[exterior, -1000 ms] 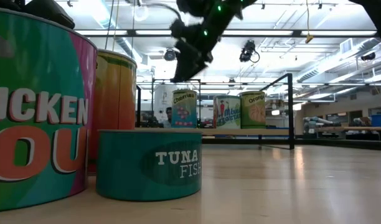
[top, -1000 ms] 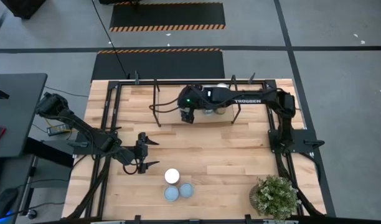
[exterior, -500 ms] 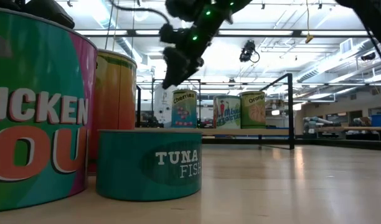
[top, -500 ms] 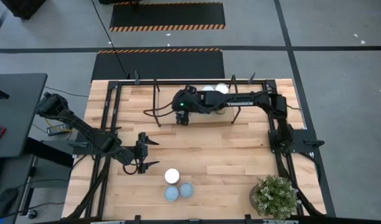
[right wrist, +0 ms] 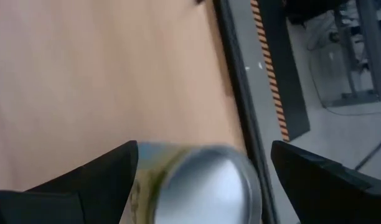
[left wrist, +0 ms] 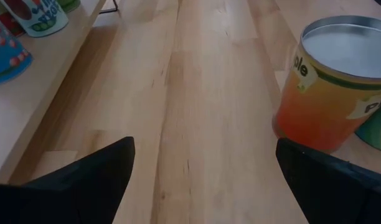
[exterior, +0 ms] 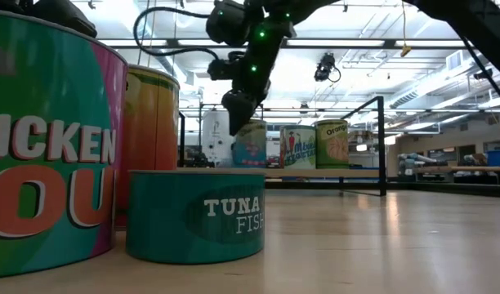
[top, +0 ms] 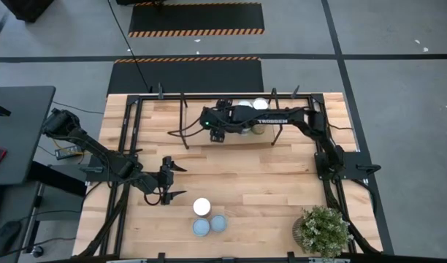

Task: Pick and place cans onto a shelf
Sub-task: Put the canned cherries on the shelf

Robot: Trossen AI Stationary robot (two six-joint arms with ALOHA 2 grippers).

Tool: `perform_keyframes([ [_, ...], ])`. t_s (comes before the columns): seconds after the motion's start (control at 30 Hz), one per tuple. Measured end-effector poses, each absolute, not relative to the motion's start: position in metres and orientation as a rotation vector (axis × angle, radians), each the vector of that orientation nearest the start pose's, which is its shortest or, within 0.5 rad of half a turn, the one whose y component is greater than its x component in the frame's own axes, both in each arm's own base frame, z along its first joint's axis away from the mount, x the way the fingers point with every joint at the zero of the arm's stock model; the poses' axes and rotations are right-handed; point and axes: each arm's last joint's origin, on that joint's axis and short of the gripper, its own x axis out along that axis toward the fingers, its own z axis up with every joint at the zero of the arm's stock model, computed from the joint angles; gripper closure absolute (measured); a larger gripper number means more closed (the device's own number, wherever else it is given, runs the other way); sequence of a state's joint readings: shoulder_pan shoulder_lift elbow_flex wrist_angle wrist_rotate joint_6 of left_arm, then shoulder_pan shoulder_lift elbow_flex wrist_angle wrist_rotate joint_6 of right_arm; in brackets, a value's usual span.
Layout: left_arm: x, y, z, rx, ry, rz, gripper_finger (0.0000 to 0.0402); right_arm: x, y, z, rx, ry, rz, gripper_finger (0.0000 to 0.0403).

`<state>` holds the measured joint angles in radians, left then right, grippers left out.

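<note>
Silver-topped can (right wrist: 203,183) sits between the right gripper's (top: 218,134) spread fingers over the shelf (top: 198,131); reaching down to grasp, closing next. Left gripper (top: 167,179) waits open, mid-tabletop.

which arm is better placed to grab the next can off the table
Left. Its open gripper hovers low over the table just beside the three loose cans, while the right gripper is stretched out over the shelf at the far side.

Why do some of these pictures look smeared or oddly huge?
Right wrist view: the silver-topped can and the wood behind it are streaked with motion blur. Low view: the chicken soup can sits so near the lens that it looms giant, and bright ceiling lights wash out the background. Left wrist view: the orange can is sharp.
</note>
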<state>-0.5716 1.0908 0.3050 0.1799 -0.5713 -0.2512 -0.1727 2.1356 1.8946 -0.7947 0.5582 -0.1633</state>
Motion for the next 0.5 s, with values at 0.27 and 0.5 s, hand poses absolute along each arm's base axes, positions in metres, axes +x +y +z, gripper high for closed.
perform_keyframes([
  [0.27, 0.168, -0.089, 0.154, 0.078, 0.504, 0.063, 0.0005, 0.444, -0.105, 0.246, -0.354, 1.152, -0.606, 0.0028],
  [0.5, 0.168, -0.089, 0.154, 0.076, 0.504, 0.063, 0.0005, 0.438, -0.12, 0.246, -0.358, 1.187, -0.599, 0.0028],
])
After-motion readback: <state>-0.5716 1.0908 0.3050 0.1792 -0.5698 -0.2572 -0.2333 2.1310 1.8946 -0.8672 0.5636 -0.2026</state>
